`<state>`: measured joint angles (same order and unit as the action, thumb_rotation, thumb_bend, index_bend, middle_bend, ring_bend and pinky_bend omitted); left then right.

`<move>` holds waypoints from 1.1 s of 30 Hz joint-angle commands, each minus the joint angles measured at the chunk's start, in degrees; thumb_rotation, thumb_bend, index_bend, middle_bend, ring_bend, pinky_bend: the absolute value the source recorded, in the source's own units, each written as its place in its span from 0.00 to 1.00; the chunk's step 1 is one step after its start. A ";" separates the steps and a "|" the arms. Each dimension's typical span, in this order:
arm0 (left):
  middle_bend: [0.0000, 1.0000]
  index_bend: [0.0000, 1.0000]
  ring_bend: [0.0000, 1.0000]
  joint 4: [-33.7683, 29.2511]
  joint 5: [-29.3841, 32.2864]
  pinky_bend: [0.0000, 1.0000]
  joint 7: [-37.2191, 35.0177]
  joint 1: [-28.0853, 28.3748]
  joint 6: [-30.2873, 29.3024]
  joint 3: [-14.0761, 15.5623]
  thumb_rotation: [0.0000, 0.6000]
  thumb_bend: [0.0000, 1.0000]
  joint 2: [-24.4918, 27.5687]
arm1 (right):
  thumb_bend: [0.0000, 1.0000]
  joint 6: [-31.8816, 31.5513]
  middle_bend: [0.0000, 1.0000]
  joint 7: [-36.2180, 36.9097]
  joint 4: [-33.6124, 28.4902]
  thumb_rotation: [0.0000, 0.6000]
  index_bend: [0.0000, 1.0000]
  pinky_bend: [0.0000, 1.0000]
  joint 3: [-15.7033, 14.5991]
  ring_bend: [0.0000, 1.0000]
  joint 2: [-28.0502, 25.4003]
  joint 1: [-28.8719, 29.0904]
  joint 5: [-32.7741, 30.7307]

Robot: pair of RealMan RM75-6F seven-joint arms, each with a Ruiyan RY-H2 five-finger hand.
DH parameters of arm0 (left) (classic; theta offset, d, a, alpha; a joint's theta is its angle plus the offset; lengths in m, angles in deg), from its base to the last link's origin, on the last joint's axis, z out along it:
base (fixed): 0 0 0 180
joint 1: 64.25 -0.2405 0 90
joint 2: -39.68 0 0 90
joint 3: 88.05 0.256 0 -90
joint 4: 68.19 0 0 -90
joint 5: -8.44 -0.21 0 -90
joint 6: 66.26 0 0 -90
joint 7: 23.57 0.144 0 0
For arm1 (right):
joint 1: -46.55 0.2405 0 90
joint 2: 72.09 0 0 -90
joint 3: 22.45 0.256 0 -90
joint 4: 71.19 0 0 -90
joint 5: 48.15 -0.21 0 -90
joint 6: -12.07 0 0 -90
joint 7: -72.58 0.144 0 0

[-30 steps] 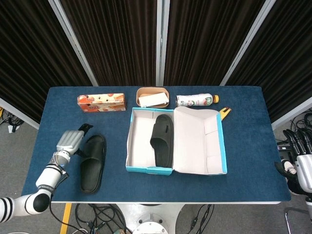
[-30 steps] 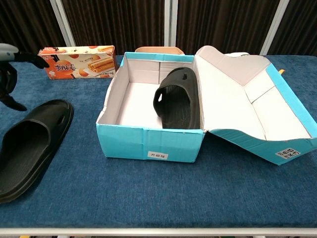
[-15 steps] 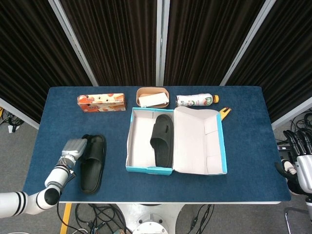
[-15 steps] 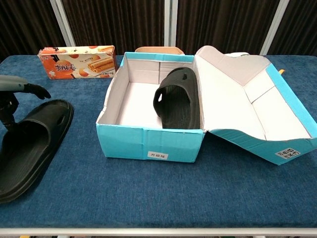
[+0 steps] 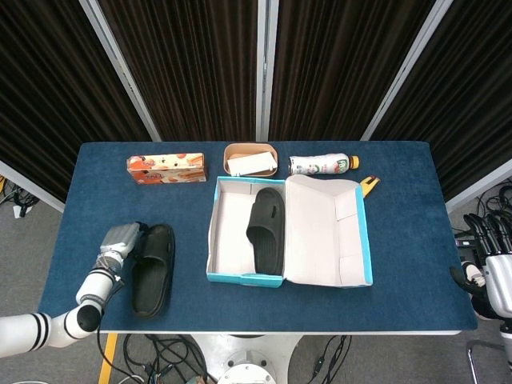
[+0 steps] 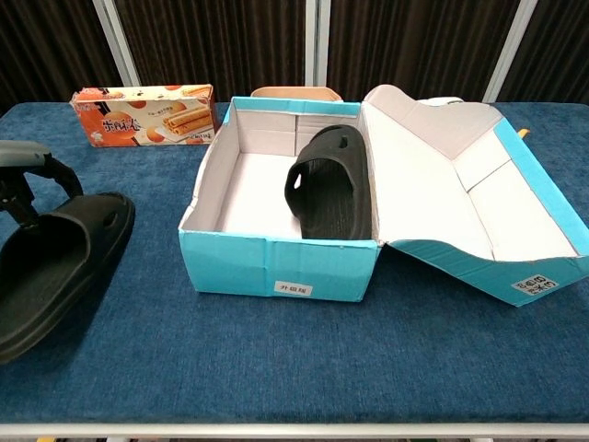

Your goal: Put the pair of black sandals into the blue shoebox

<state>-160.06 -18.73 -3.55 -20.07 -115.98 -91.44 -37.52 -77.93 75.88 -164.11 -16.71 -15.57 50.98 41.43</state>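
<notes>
Fingers (image 6: 57,177) of the left hand (image 5: 118,240) touch the sandal (image 5: 151,270) edge.

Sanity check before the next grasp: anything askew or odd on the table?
One thing: the sandal in the blue shoebox isn't flat. That sandal leans tilted against the box's right wall. The second sandal lies on the table with the left hand at its strap. The bottle lies on its side. No spills or damage visible.
</notes>
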 commanded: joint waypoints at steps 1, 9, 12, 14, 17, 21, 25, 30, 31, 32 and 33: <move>0.61 0.58 0.87 -1.66 -8.16 0.84 -11.07 -4.84 -0.51 -4.94 1.00 0.00 3.36 | 0.13 -0.13 0.11 0.00 -0.05 1.00 0.01 0.07 -0.01 0.00 0.04 -0.04 0.07; 0.61 0.58 0.84 -2.52 -22.98 0.83 -32.63 -10.25 -1.98 -14.46 1.00 0.00 6.68 | 0.13 -0.45 0.11 0.01 0.01 1.00 0.01 0.07 -0.07 0.00 0.17 -0.15 0.27; 0.60 0.58 0.81 -1.10 -28.42 0.82 -40.81 -10.29 -1.89 -17.61 1.00 0.00 5.24 | 0.13 -0.59 0.11 -0.08 -0.10 1.00 0.01 0.07 -0.09 0.00 0.08 -0.20 0.38; 0.60 0.58 0.80 0.46 -31.59 0.81 -45.48 -9.36 -1.27 -19.20 1.00 0.00 3.51 | 0.13 -0.69 0.11 -0.18 -0.18 1.00 0.01 0.07 -0.13 0.00 0.02 -0.23 0.53; 0.60 0.58 0.78 3.12 -35.31 0.79 -50.42 -7.34 -0.02 -20.37 1.00 0.00 0.46 | 0.13 -0.76 0.11 -0.39 -0.41 1.00 0.01 0.07 -0.13 0.00 -0.11 -0.28 0.51; 0.59 0.57 0.71 8.21 -38.83 0.75 -54.27 -3.32 2.60 -20.77 1.00 0.00 -4.35 | 0.13 -0.91 0.11 -0.89 -0.99 1.00 0.01 0.07 -0.17 0.00 -0.49 -0.46 0.47; 0.59 0.57 0.66 14.68 -42.32 0.72 -57.91 0.38 2.91 -20.59 1.00 0.00 -10.71 | 0.13 -1.22 0.11 -1.46 -1.62 1.00 0.01 0.08 -0.19 0.00 -0.87 -0.82 0.17; 0.59 0.57 0.64 25.02 -48.27 0.67 -60.10 3.92 -0.27 -18.71 1.00 0.00 -18.43 | 0.13 -1.38 0.11 -1.99 -2.17 1.00 0.01 0.08 -0.24 0.00 -1.28 -1.19 -0.19; 0.59 0.57 0.64 27.52 -49.53 0.67 -60.41 4.66 -1.29 -18.22 1.00 0.00 -20.09 | 0.13 -1.47 0.11 -2.14 -2.31 1.00 0.01 0.08 -0.23 0.00 -1.40 -1.31 -0.32; 0.59 0.57 0.64 29.32 -50.34 0.67 -60.62 5.16 -2.08 -17.89 1.00 0.00 -21.27 | 0.13 -1.54 0.11 -2.24 -2.41 1.00 0.01 0.08 -0.21 0.00 -1.48 -1.40 -0.41; 0.59 0.57 0.64 31.08 -50.99 0.67 -60.80 5.58 -2.84 -17.58 1.00 0.00 -22.41 | 0.13 -1.59 0.11 -2.33 -2.51 1.00 0.01 0.08 -0.20 0.00 -1.56 -1.47 -0.51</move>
<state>-134.27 -66.30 -62.83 -16.94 -116.26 -110.34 -55.59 -79.50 73.56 -166.60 -16.91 -17.11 49.52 40.93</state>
